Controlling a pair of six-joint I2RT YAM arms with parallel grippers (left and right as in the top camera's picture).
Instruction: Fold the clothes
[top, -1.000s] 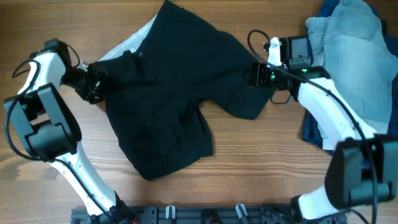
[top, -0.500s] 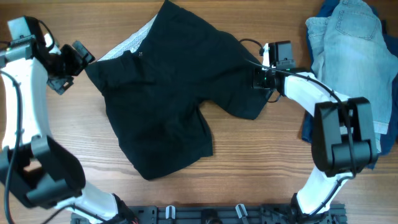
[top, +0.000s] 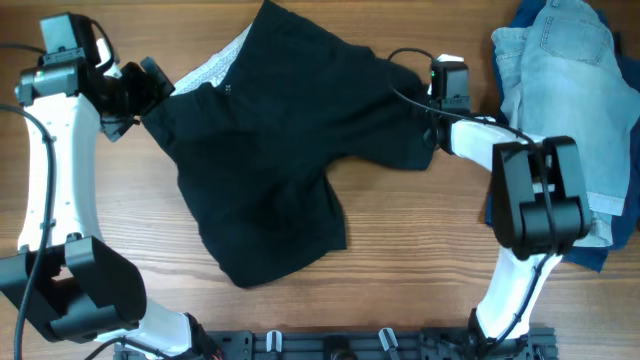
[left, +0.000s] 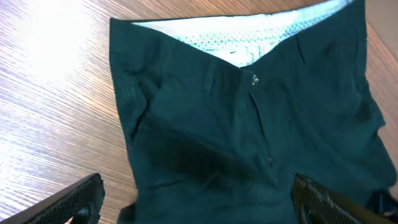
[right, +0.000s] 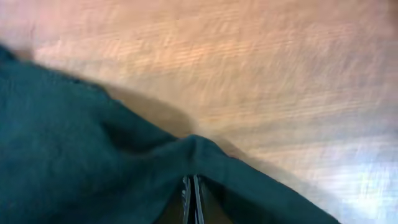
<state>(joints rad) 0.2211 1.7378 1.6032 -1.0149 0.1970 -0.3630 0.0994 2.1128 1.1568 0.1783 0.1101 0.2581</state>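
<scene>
Black shorts (top: 270, 160) lie spread on the wooden table, with the pale waistband lining (top: 215, 65) showing at the back left. My left gripper (top: 150, 88) hovers open over the waistband's left end. In the left wrist view its fingers (left: 68, 202) straddle the black shorts (left: 249, 124) below the button, gripping nothing. My right gripper (top: 432, 122) is at the right leg's hem. In the right wrist view the right gripper (right: 192, 193) is shut on a pinched ridge of the black shorts (right: 93, 143), lifted a little off the wood.
Light-blue denim shorts (top: 560, 90) lie piled at the back right, on top of a navy garment (top: 503, 215). A black rail (top: 330, 345) runs along the table's front edge. Bare wood (top: 420, 250) shows in front of the black shorts.
My left gripper opened wider and rose straight up. My right gripper closed on the right leg's hem, and that fabric has bunched up.
</scene>
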